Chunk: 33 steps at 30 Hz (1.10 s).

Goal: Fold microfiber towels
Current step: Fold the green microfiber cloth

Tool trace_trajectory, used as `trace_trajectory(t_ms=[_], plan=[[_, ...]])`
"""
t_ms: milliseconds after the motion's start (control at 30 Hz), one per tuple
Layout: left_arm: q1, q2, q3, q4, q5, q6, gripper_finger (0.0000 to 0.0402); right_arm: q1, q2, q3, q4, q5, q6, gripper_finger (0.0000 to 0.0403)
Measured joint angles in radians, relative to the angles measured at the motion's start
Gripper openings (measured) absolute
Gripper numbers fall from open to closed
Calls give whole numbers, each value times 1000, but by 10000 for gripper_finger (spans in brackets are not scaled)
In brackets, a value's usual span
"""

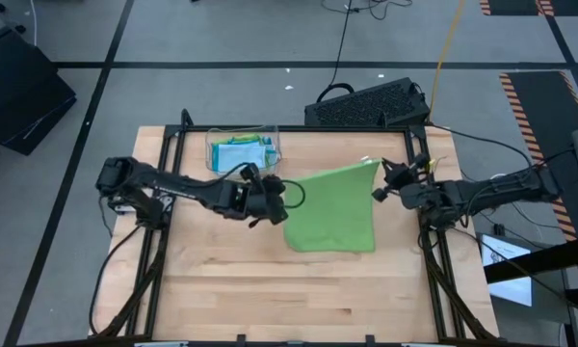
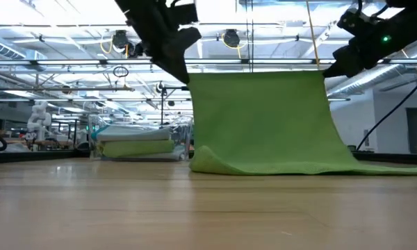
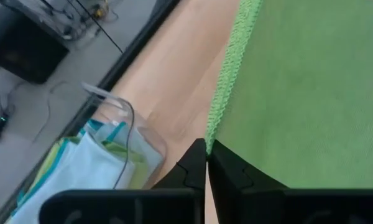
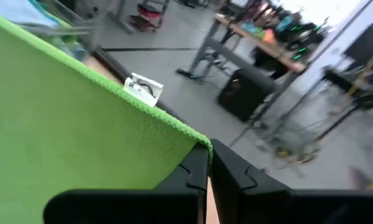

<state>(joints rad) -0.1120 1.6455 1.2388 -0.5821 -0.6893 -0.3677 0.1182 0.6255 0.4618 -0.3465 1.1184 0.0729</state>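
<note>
While lifted, green towel [image 1: 332, 207] between claws.

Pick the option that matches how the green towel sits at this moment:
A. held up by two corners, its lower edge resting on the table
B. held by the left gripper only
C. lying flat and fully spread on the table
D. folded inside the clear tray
A: the left gripper and the right gripper each pinch a top corner of the green towel, which hangs like a curtain with its lower edge lying on the table.

white tag [image 4: 142, 88], print seemingly unreadable
</note>
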Motion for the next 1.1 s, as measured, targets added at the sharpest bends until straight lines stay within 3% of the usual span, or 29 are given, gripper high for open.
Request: trace_trajectory(t_ms=[467,733,933,1100], plan=[[-22,0,-74,-37,225,-147,6,-33,1,0,-129,-543,327,4],[-54,0,-128,55,228,-162,12,-33,2,0,-270,-583,507,4],[-68,0,-135,135,251,-108,9,-32,3,0,-388,-757,627,4],[-121,-12,-136,112,339,-134,4,3,7,0,-319,-914,627,4]])
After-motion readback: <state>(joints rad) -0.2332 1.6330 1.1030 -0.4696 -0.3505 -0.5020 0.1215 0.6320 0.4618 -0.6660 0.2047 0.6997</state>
